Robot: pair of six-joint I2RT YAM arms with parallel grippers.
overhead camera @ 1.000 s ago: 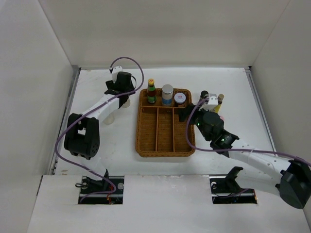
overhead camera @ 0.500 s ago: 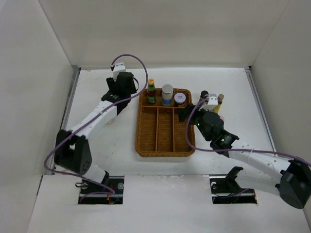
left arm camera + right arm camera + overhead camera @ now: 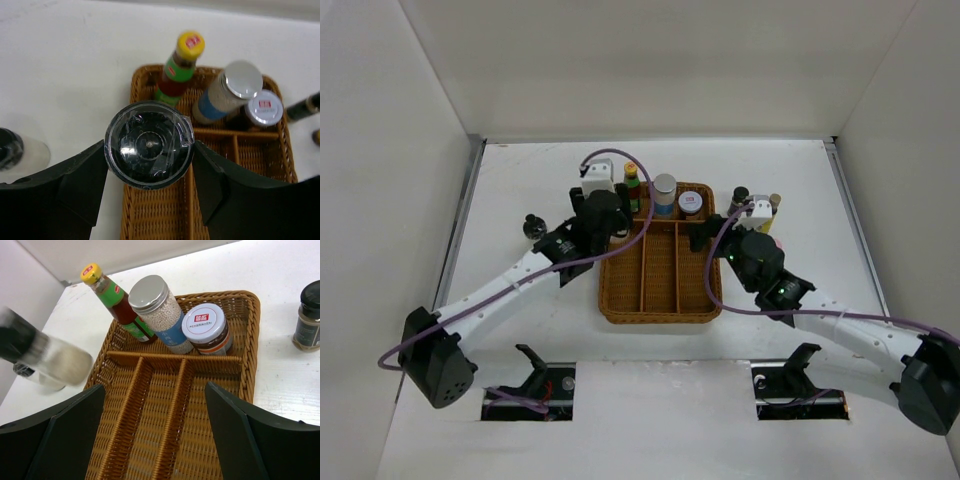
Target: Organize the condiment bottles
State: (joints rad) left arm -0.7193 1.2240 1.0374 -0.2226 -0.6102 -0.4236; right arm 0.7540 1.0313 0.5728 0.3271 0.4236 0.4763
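Observation:
My left gripper is shut on a dark-lidded clear shaker and holds it above the left edge of the wicker tray. The shaker shows blurred in the right wrist view. A second dark-lidded shaker stands on the table left of the tray. The tray's back compartment holds a green bottle with a yellow cap, a grey-lidded jar and a small dark jar with a white lid. My right gripper is open and empty over the tray's right side.
A dark-lidded jar and a yellowish bottle stand on the table right of the tray, behind my right wrist. The tray's three long front compartments hold nothing. White walls enclose the table on three sides.
My left gripper has moved right and nearer, from the table left of the tray to its left edge, carrying the shaker. The right arm has hardly moved.

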